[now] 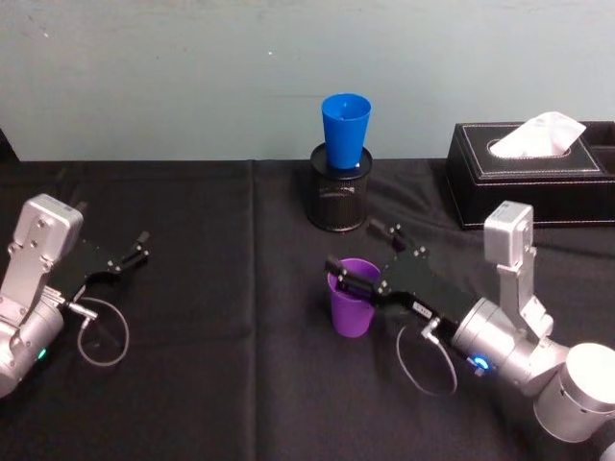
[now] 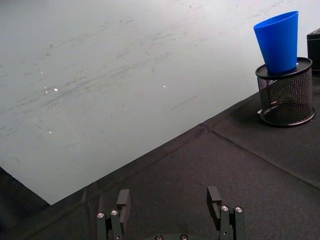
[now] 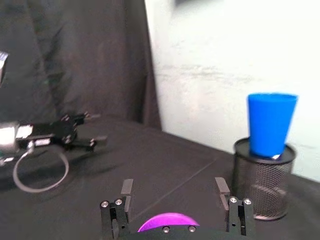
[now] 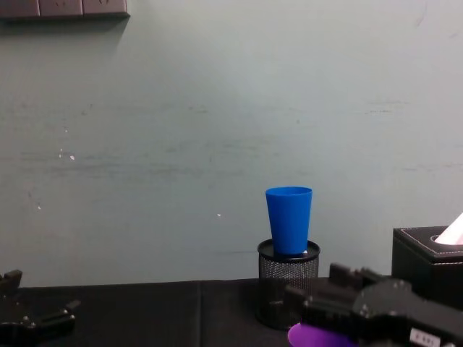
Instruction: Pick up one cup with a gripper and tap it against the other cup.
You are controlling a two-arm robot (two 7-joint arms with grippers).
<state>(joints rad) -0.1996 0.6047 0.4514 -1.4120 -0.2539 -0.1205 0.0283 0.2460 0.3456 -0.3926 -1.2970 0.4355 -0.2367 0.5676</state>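
1. My left pincer (image 1: 135,248) rests parked over the left of the table (image 1: 211,384), fingers spread wide on nothing; it poses no risk unless it strays.
2. My right pincer (image 1: 367,248) hangs wide open over the purple tumbler (image 1: 352,305), one finger at the near rim, the other beyond it. I grip nothing yet. If I close off-centre, I judge the light, smooth plastic could tip or squirt away across the black cloth.
3. The purple tumbler stands upright mid-table, tapered, plain, mouth up.
4. The blue tumbler (image 1: 345,129) sits perched on the flat top of the upturned black mesh pen holder (image 1: 339,200), behind the purple one and well apart from it. Tapped too hard, I judge it could topple off, or the holder could slide.
5. The tissue box (image 1: 538,182) stands right of the holder, near enough to snag my arm's swing.
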